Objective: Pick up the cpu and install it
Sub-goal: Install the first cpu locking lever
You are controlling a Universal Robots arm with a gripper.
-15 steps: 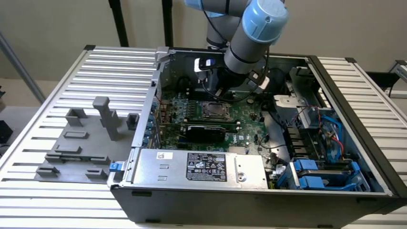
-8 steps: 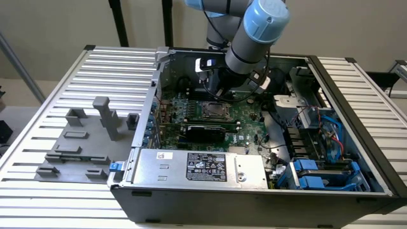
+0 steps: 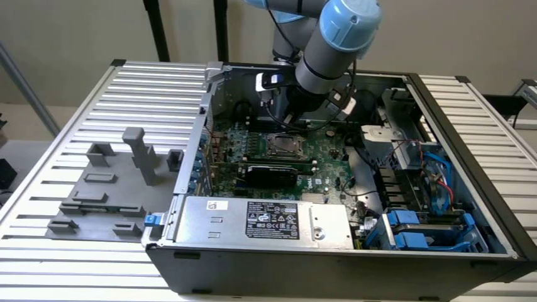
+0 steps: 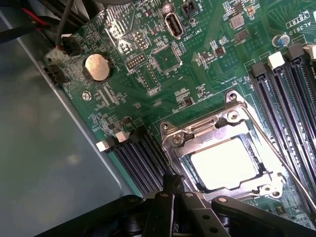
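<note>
exterior view high, looking down into case [image 3: 336, 264] — wrist view close over shared socket [image 4: 222, 153].

Under my work: slatted metal bench [image 3: 67, 264]. On it: open computer case [image 3: 336, 270], centre frame; grey fixture blocks [image 3: 109, 189], left.

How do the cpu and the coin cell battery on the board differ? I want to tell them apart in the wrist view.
The cpu is square and pale silver-grey; the coin cell battery is round and shiny. The cpu is larger. The cpu sits inside a metal-framed socket; the battery sits in a black holder. Both lie flat on the green motherboard.
</note>
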